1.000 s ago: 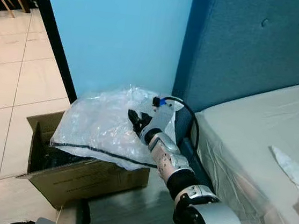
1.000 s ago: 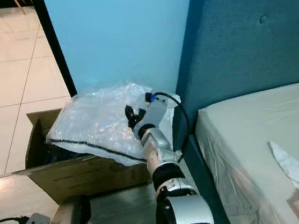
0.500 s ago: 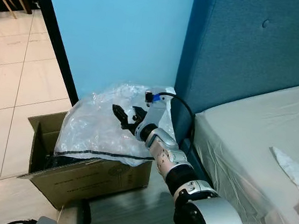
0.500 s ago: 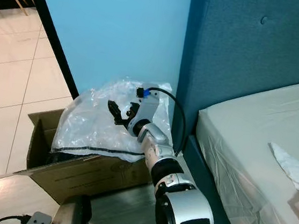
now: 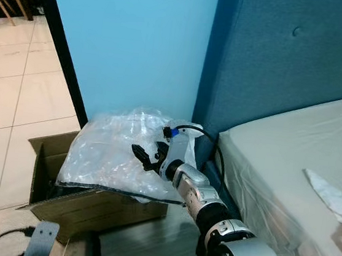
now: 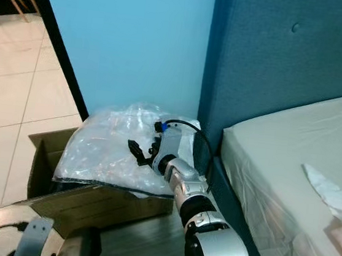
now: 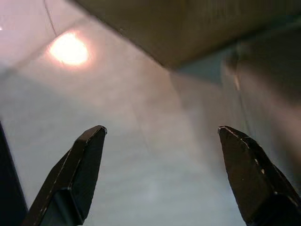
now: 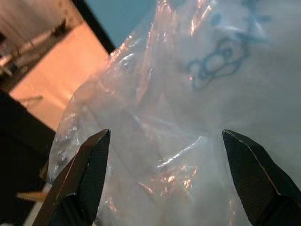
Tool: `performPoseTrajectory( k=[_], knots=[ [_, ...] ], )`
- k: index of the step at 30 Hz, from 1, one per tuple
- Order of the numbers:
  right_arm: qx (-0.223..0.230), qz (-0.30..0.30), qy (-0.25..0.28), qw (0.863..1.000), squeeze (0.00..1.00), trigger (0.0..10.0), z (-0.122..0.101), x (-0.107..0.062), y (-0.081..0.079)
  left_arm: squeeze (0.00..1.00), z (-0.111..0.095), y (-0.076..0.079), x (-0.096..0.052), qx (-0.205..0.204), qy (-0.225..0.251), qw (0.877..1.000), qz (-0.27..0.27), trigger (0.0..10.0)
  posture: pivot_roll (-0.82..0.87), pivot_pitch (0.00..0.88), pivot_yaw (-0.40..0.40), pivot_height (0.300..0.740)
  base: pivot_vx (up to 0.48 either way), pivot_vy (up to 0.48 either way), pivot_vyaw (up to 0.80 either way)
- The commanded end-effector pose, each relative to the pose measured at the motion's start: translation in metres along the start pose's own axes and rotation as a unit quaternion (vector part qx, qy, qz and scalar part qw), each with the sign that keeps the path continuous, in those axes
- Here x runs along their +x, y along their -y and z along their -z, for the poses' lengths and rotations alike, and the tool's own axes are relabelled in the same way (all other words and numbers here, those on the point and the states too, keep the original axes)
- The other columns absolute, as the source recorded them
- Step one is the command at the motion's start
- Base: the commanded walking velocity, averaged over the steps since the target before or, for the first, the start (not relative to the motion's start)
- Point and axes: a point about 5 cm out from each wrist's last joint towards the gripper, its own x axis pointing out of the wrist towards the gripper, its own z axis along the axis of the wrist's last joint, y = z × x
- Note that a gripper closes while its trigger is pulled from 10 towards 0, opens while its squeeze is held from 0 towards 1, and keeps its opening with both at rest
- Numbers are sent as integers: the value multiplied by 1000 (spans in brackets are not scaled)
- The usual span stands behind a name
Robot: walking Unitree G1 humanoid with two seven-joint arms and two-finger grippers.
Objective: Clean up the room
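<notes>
Left eye view: the right claw (image 5: 145, 156), spread open and holding nothing, hovers over the clear plastic bag (image 5: 109, 152) heaped on the cardboard box (image 5: 87, 208) beside the bed (image 5: 291, 154).

Right wrist view: its fingers (image 8: 77, 179) straddle the bag; next, probably press it down.

Left wrist view: the left claw (image 7: 160, 179) hangs open over the floor (image 7: 141, 155).

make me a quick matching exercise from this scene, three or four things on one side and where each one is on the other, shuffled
Things:
1. clear plastic bag
2. cardboard box
3. crumpled tissue
4. right gripper

Places:
A. on the bed sheet
B. on the floor by the blue wall
C. heaped across the box's open top
D. over the bag, jaws open

Pairs: 1-C, 2-B, 3-A, 4-D
</notes>
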Motion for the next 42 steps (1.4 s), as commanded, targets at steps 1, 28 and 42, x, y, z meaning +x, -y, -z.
performPoseTrajectory(
  k=[1,28,42],
  knots=[
    [27,-6,13,1000,0,10000,-1,-4,4,0,7,-25,0,10,-19,998,-53,10000,-27,53,-1,468,0,0,0],
    [67,-19,10,998,0,10000,13,-22,16,0,-236,-187,-63,55,409,856,-311,10000,-10,24,-17,468,0,0,0],
    [74,-33,15,997,0,10000,10,-12,4,0,-220,-47,-68,-83,404,803,431,10000,-1,41,7,468,0,0,0]
  ],
)
